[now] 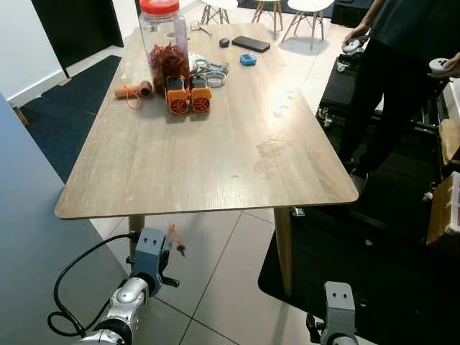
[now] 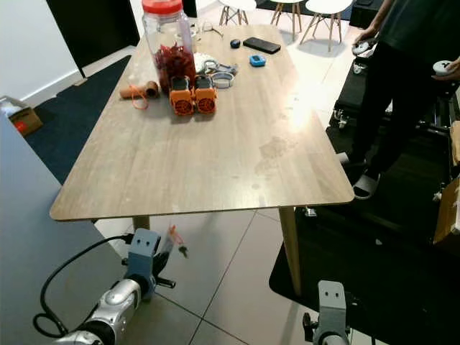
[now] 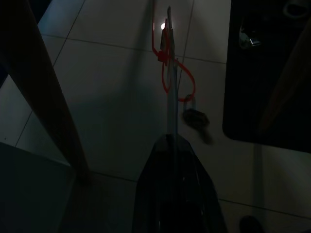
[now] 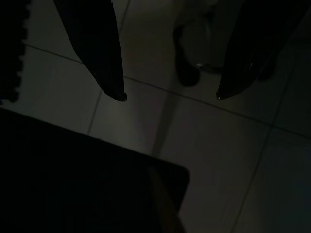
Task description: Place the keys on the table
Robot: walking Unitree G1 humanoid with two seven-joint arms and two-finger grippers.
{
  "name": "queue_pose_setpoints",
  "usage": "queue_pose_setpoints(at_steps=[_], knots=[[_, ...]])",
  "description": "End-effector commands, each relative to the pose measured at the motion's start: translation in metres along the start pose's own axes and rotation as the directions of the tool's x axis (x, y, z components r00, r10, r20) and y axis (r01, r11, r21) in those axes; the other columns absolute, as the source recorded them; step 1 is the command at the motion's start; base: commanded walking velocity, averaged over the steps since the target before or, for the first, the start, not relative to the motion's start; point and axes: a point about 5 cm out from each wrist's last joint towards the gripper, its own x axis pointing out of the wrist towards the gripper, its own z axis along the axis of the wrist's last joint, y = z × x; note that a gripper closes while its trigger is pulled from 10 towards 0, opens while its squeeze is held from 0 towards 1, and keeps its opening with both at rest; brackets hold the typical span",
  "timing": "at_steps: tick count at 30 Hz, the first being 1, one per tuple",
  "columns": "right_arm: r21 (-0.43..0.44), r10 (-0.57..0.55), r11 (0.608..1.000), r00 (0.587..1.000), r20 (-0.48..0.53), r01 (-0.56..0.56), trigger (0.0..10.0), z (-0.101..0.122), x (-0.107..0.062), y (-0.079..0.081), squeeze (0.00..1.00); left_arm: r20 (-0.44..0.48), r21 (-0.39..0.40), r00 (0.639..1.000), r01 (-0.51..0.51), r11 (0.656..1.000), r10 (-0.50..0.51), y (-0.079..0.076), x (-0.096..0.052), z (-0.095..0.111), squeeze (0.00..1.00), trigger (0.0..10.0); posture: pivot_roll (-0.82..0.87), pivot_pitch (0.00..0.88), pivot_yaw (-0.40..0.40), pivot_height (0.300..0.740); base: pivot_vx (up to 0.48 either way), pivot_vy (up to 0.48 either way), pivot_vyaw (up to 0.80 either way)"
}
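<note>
My left gripper (image 1: pixel 171 241) hangs below the near left corner of the wooden table (image 1: pixel 215 154), shut on the keys (image 1: pixel 176 239). In the left wrist view the fingers (image 3: pixel 171 145) pinch a thin clear plastic tag, and an orange cord (image 3: pixel 170 73) with a dark key fob (image 3: pixel 195 117) dangles from it over the tiled floor. My right gripper (image 4: pixel 170 97) hangs low at the right with its fingers (image 4: pixel 104 63) spread apart above the tiles, nothing between them.
On the table's far half stand a red-lidded jar (image 1: pixel 164 43), two orange blocks (image 1: pixel 188 95), a brown roll (image 1: pixel 136 90), tape rings (image 1: pixel 212 72), a phone (image 1: pixel 251 44). A person (image 1: pixel 402 65) stands at the right beside a black mat (image 1: pixel 359 273). A grey surface (image 1: pixel 36 237) is at my left.
</note>
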Motion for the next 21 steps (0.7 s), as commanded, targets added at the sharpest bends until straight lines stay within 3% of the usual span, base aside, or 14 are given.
queue_pose_setpoints(at_steps=[1,6,11,15,21], knots=[[0.006,0.001,1.000,1.000,-0.011,-0.001,10.0,-0.003,-0.001,0.002,0.00,-0.003,0.021,1.000,-0.003,1.000,0.004,0.006,-0.001,0.002,0.00,10.0,0.03,0.034,0.009,0.740,0.000,0.000,0.00],[0.006,0.000,1.000,1.000,-0.012,0.000,10.0,-0.003,-0.001,0.001,0.00,0.025,0.048,1.000,0.004,0.999,-0.006,0.012,0.000,0.010,0.00,10.0,0.03,0.035,0.009,0.740,0.000,0.000,0.00],[0.003,-0.006,1.000,1.000,-0.013,0.006,10.0,-0.004,-0.001,-0.002,0.00,0.110,0.077,0.986,0.119,0.990,-0.127,0.028,-0.003,0.031,0.00,10.0,0.03,0.034,0.007,0.740,0.000,0.000,0.00],[0.001,-0.008,1.000,1.000,-0.012,0.008,10.0,-0.004,-0.001,-0.004,0.00,0.091,0.167,0.965,0.230,0.959,-0.247,0.036,-0.009,0.035,0.00,10.0,0.03,0.031,0.006,0.740,0.000,0.000,0.00],[0.001,-0.010,1.000,1.000,-0.009,0.010,10.0,-0.003,-0.001,-0.005,0.00,0.041,0.237,0.920,0.370,0.898,-0.390,0.072,-0.028,0.052,0.00,10.0,0.02,0.026,0.007,0.740,0.000,0.000,0.00]])
